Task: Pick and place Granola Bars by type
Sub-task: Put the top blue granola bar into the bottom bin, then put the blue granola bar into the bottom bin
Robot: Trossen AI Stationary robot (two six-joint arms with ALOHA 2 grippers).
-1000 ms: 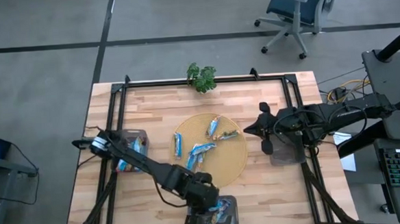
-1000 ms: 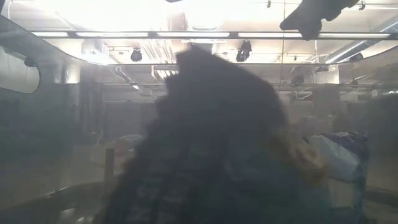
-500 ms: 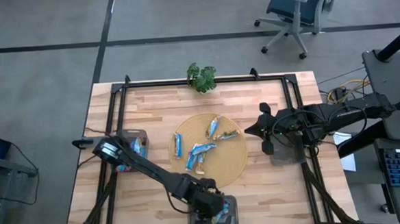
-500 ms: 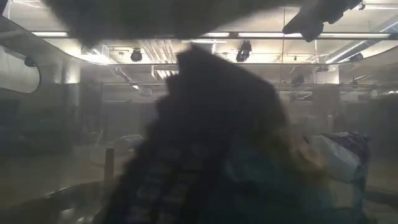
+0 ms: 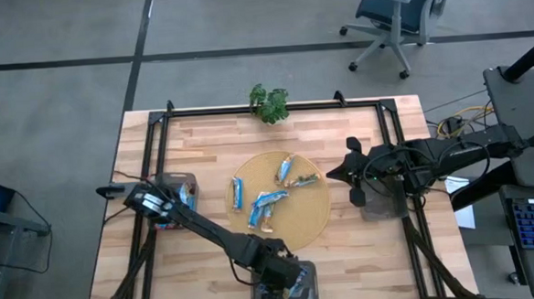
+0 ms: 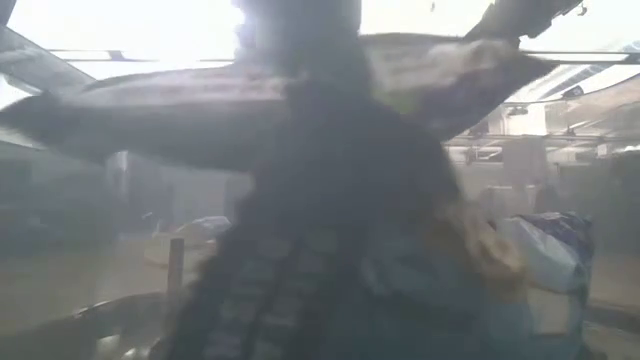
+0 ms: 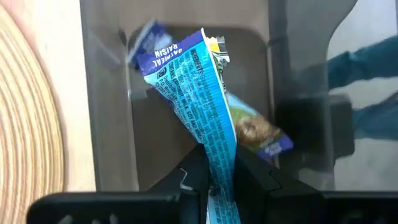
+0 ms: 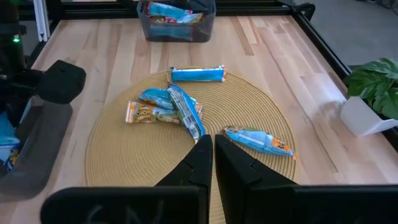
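Hanging over the small grey bin [image 5: 284, 286] at the near edge of the wooden surface [image 5: 202, 139], the left gripper [image 7: 217, 180] has its fingers pinched tight on one end of a blue bar [image 7: 202, 99], a shiny wrapper printed in white with "oatmeal raisin" along one side, crinkled and tilted so that its free end leans into the bin. Under it inside that bin lies another bar [image 7: 258, 130] with an oat picture and a purple tip. From table height almost nothing can be made out, because a dark blurred shape fills that view. Just beyond the bin sits the round woven mat [image 5: 300, 223], pale straw in tight rings, still carrying a loose cluster of granola bars [image 8: 168, 106]: two or three overlapping near the middle in blue with orange ends, one long blue bar [image 8: 197, 74] lying alone across the mat, and another with an orange corner [image 8: 256, 139] off to one side. To the left of the mat a second grey bin [image 5: 176, 198] holds more blue wrappers. On the right, the right gripper [image 8: 212, 152] waits above the mat's edge with its fingers closed on nothing. At the far edge stands a little potted plant [image 5: 269, 103].
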